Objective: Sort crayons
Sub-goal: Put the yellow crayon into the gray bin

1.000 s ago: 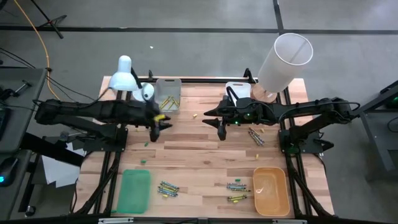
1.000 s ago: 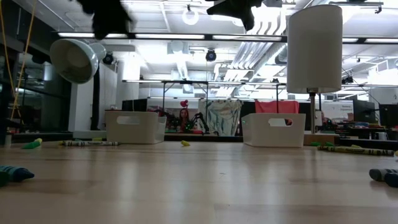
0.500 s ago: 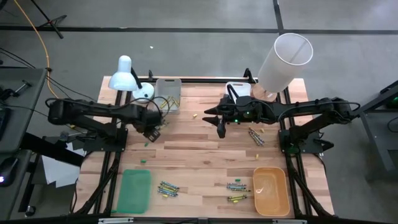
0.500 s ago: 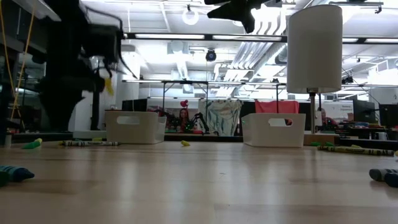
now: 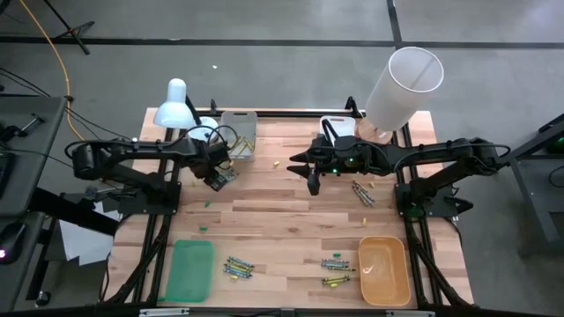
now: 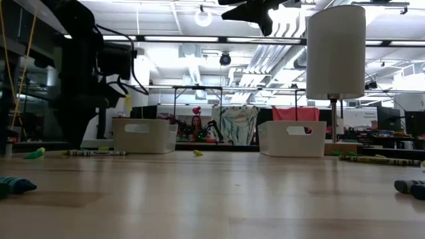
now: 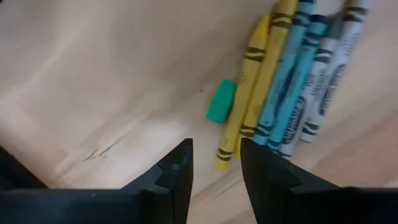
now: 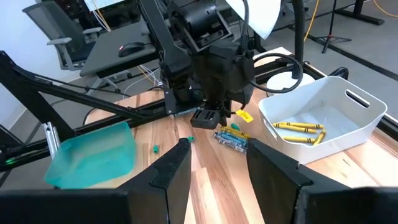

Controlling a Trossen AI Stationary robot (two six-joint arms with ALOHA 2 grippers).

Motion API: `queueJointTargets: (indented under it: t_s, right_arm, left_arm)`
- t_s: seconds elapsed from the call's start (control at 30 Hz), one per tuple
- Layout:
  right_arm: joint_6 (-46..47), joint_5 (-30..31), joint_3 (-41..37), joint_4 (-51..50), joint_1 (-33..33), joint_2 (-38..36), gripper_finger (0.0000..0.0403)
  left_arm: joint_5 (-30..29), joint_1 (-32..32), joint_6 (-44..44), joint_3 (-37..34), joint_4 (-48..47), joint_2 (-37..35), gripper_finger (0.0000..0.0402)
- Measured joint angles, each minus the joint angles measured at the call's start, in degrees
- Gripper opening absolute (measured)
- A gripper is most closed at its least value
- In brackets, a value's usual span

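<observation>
**Left to right.** The left gripper (image 7: 214, 146) is hovering over the wooden worktop (image 5: 282, 229), just beside the white bin (image 5: 238, 117). Its fingers (image 7: 177, 168) are standing slightly apart, with bare wood showing through the gap and nothing clamped between them. Just beyond the fingertips, a row of crayons (image 7: 292, 81) is lying side by side and touching: two yellow nearest the fingers, then teal, then grey. One yellow end is reaching into line with the gap. A small green fragment (image 7: 221, 108) is lying against the near yellow crayon. More yellow crayons (image 8: 300, 128) are resting inside the white bin.

The right gripper (image 8: 217, 146) is hanging above mid-worktop, pointing toward the left gripper and well apart from it. Its fingers (image 8: 171, 168) are standing apart and empty. Another loose group of crayons (image 5: 362, 193) is lying behind these fingers, beneath the right arm. Further small groups (image 5: 238, 265) are lying between the green tray (image 5: 190, 271) and the orange tray (image 5: 384, 269).
</observation>
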Motion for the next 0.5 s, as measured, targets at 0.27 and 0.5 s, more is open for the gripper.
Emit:
queueJointTargets:
  t_s: [0.27, 0.5]
  right_arm:
    - [0.1, 0.0, 0.0, -0.3, 0.0, 0.0, 0.015]
    - [0.1, 0.0, 0.0, -0.5, 0.0, 0.0, 0.015]
  left_arm:
    - [0.2, 0.5, 2.5, 0.0, 0.6, 4.6, 0.0119]
    - [0.0, 0.4, 2.6, 0.2, 2.0, 7.0, 0.0119]
